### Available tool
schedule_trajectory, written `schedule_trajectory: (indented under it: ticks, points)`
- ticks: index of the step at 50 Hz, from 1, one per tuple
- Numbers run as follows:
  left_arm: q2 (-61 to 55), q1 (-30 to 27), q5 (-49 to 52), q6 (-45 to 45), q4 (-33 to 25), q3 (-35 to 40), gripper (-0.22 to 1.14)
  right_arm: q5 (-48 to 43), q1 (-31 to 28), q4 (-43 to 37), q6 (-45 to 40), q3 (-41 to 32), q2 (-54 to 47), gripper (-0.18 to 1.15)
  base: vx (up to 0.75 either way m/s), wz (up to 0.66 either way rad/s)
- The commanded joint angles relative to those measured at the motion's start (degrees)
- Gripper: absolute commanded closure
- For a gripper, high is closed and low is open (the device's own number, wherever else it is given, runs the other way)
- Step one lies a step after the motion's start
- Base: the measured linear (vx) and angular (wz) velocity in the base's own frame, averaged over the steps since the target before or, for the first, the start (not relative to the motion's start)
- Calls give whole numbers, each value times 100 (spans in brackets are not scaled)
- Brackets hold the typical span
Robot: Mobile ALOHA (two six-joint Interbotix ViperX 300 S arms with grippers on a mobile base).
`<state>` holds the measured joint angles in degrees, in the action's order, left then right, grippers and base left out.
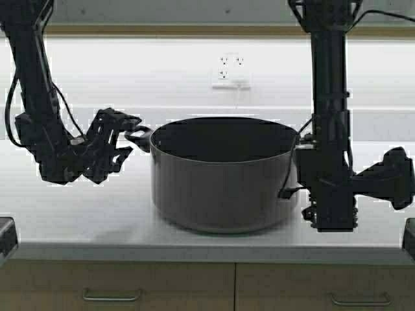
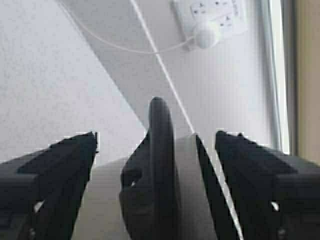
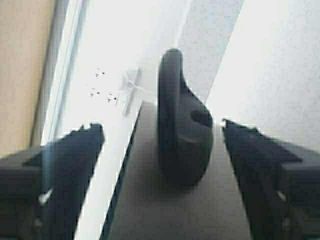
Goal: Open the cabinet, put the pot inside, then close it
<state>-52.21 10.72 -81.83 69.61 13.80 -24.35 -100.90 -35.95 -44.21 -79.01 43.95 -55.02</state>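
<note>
pot (image 1: pixel 224 184): wide dark grey stockpot, no lid, dark inside. Upright on the counter (image 1: pixel 71 220), mid-frame in the high view. Base near the counter's front edge.
left handle (image 1: pixel 138 138): black loop at the pot rim, 9 o'clock side. In the left wrist view it stands edge-on between the two fingers — gaps on both sides, no contact seen.
right handle (image 3: pixel 181 132): black loop on the 3 o'clock side of the pot. In the high view it is hidden by the right arm. Right wrist view shows it centred between the fingers, clear space either side.
left gripper (image 1: pixel 123 137): at 9 o'clock from the pot, level with the rim, pointing at the left handle. Jaws spread wide, straddling the handle, holding nothing. Fingers (image 2: pixel 55 175) dark, wide apart.
right gripper (image 3: pixel 165 150): at 3 o'clock from the pot, tight against its side below the rim in the high view. Jaws spread wide around the right handle, not clamped. Fingers (image 3: pixel 270 175) apart from the handle.
counter: white, speckled.
outlet (image 1: pixel 231 72): white wall socket at 12 o'clock above the pot, a white plug in it and its cord (image 2: pixel 115 42) running down the wall.
drawers (image 1: pixel 117 285): tan fronts with horizontal bar pulls, under the counter at 6 o'clock.
cabinet: cannot tell where — only a tan strip (image 1: pixel 194 30) shows along the top of the wall.
</note>
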Motion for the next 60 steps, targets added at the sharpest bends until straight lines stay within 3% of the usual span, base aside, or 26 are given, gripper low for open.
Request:
schedule_trajectory:
  ticks: [1,17,37,41,44,47,49,54,57,60]
  points:
    - [26,-105,-18,176,255,352,-11,-62,290,158,9,-123,97,-6,0,0]
    - [-202,-132,132,404,466,853,-11,-53,870,765,-18,-817,-123,-5,0,0]
    - [-211,-123,325,563,650,993,-10,132,940,905,-53,-1327,-237,-4,0,0]
    - [-202,-123,325,554,694,976,-9,202,940,967,-97,-1345,-237,1,0,0]
    - [-185,-123,316,554,765,940,-6,308,940,1081,-167,-1327,-237,14,0,0]
    - [-158,-123,316,571,940,888,7,369,940,1169,-193,-1310,-237,36,0,0]
    - [-132,-123,316,571,1090,861,23,369,940,1187,-202,-1301,-237,56,0,0]
    - [-62,-123,316,527,1143,694,85,360,940,1187,-229,-1327,-237,103,0,0]
    - [-18,-123,316,501,905,589,112,360,940,1178,-281,-1301,-185,102,0,0]
    - [53,-123,308,492,659,457,101,360,940,1204,-343,-1274,-132,90,0,0]
